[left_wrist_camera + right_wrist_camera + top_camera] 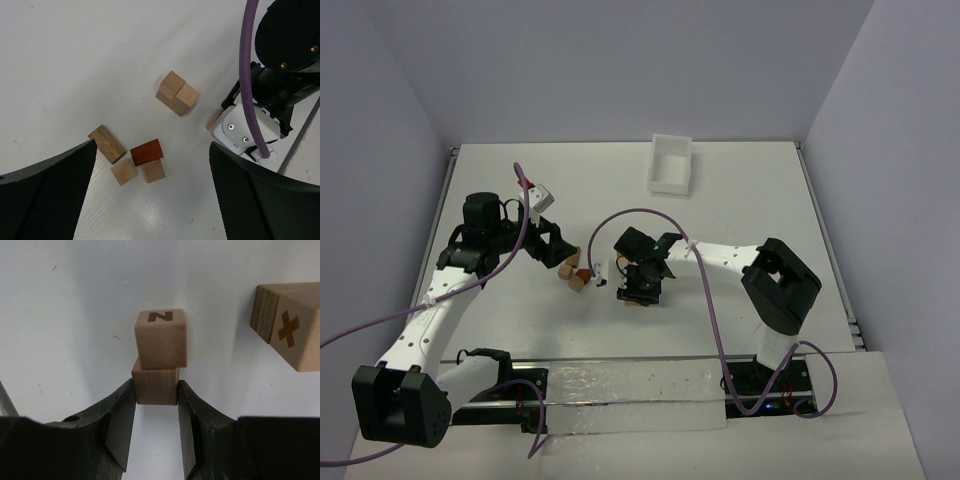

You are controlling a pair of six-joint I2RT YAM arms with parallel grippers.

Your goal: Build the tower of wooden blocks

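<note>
My right gripper (155, 390) is shut on a plain tan cube (155, 385), one finger on each side face. A second tan cube marked N (161, 342) sits on top of it as a two-block wood block tower. From above, the right gripper (642, 288) points down near the table's middle. My left gripper (152, 162) hangs open above a loose cluster: a dark brown slab (106, 143), a red block (146, 152) and two tan cubes (123, 172) (153, 170). From above, the left gripper (558, 250) stands just left of that cluster (576, 276).
A pair of tan cubes (177, 93) stands side by side beyond the cluster; the right wrist view shows an X on one face (290, 332). A white rectangular tray (670, 163) sits at the far edge. Purple cables loop over both arms.
</note>
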